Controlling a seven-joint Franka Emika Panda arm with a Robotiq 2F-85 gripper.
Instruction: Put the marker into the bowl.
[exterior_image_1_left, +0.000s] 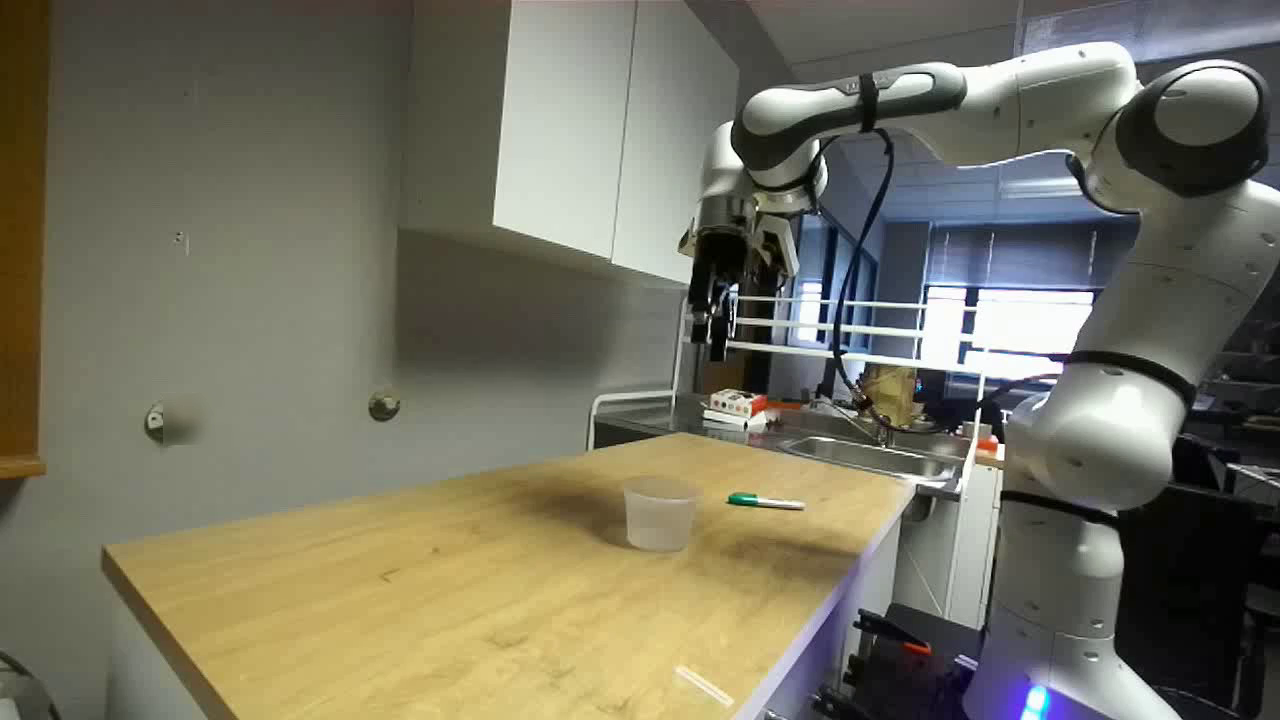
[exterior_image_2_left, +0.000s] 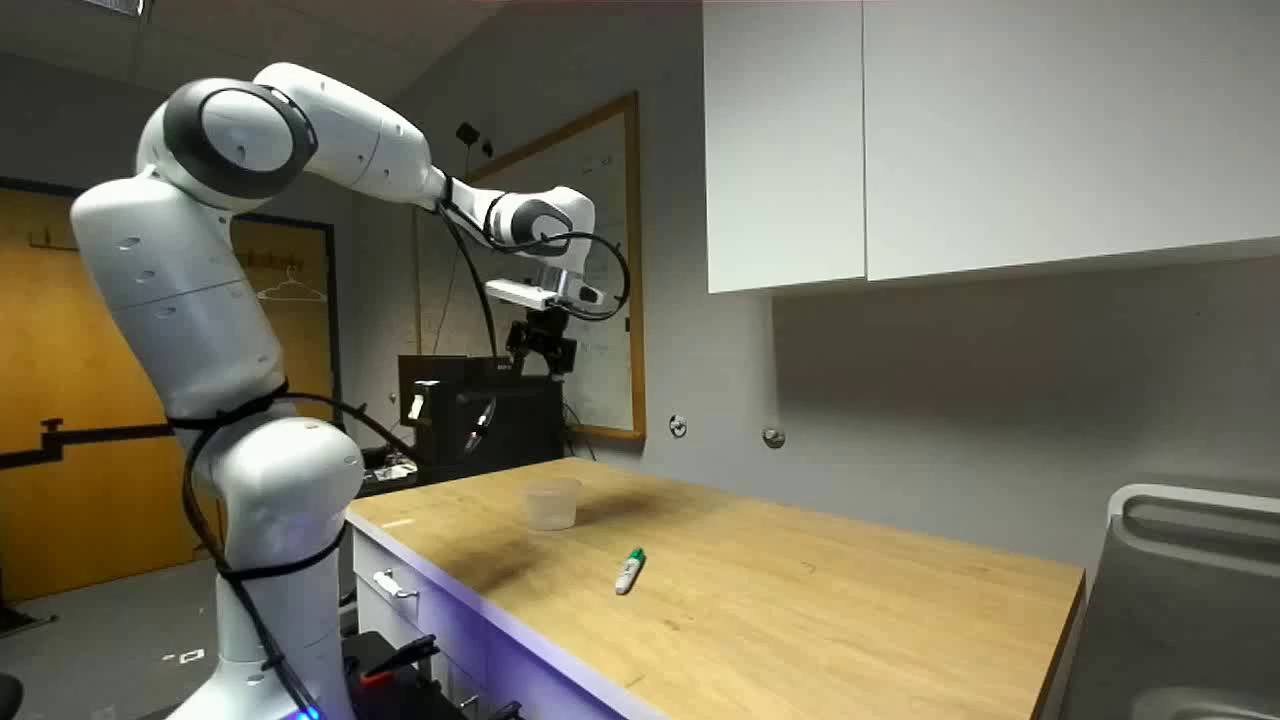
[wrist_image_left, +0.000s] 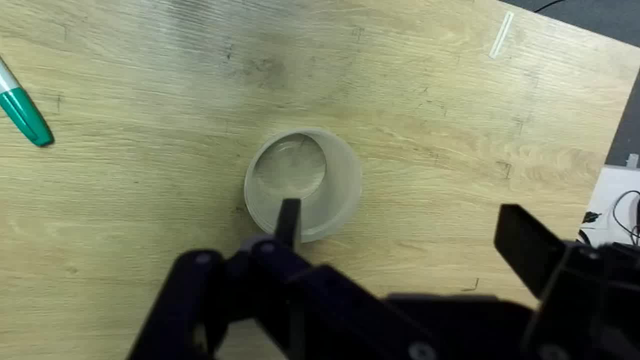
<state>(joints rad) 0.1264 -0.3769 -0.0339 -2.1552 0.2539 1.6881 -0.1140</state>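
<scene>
Leftmost in the wrist view, the marker (wrist_image_left: 22, 111) lies flat on its side on the table (wrist_image_left: 150, 225), between nine and ten o'clock from the bowl (wrist_image_left: 320, 185) and apart from it, its green end pointing to five o'clock, the rest running out of view. Nothing grips it; the table alone bears it, so a nudge may set it rolling. Next comes the bowl, upright on its base, mouth up, which suits a drop from above; thin-walled and probably light, it could slide if knocked. The fingers (wrist_image_left: 525, 245) stand spread wide with nothing between them, presumably because the pick is yet to come. In both exterior views they hang well above the table, so the one crossing the bowl's rim near six o'clock only overlaps it in sight. Reaching the marker should call for a shift towards ten o'clock, then a descent. Farthest right, at two o'clock from the bowl, a white strip (wrist_image_left: 501, 35) lies near the table's edge, apparently out of the way.
</scene>
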